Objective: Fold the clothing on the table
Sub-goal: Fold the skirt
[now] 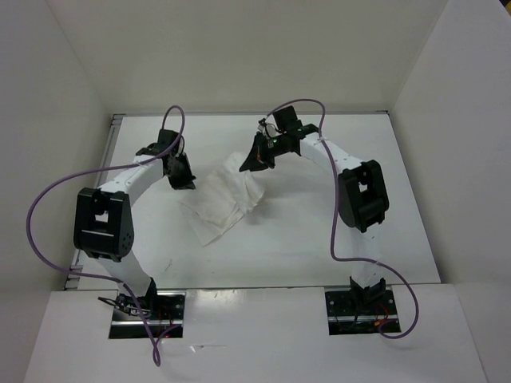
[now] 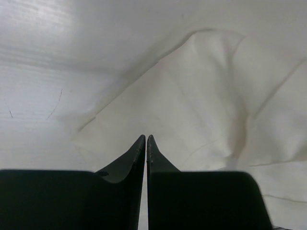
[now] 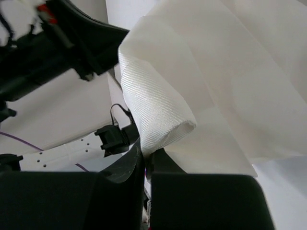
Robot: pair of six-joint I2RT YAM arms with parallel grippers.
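wrist view — right end effector (image 3: 146,152), clothing (image 3: 158,110) pinched

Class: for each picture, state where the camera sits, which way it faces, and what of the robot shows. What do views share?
Top external: above and behind the arms, looking down on the table; both arms and bases show.
Left wrist: on the left arm, looking past the left claw, fingers almost together, onto the clothing.
Right wrist: on the right arm, looking past the right claw, shut on lifted clothing.
Shared: all three show the clothing.
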